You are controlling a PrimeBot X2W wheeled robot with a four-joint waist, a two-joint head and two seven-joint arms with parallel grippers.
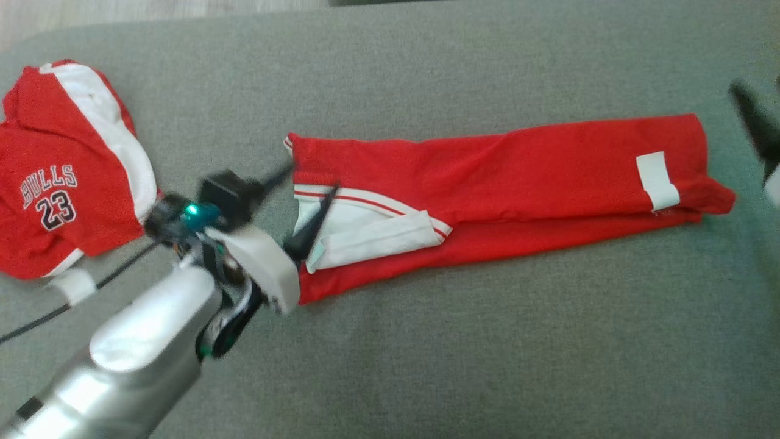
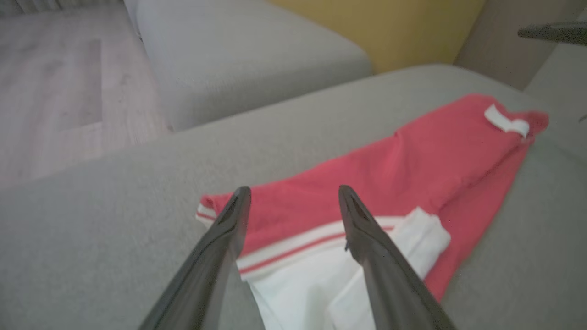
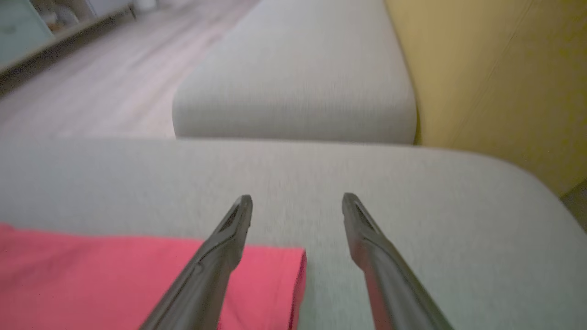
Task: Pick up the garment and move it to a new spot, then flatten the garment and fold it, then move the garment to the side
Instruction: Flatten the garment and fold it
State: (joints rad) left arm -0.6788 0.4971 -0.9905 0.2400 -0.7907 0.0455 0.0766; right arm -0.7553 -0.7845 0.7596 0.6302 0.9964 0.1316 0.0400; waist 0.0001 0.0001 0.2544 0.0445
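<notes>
One red garment (image 1: 518, 164) lies stretched left to right across the middle of the grey cushion (image 1: 426, 366), seemingly with one side laid over the other, as if flattened for folding. Two end effectors bracket it: the left end effector (image 2: 294, 190) is spread wide over the white-trimmed end, and the right end effector (image 3: 298, 198) is spread at the other end, probably so each can take one end. One red jersey (image 1: 61, 183) lies apart at the far left, making two garments in all.
</notes>
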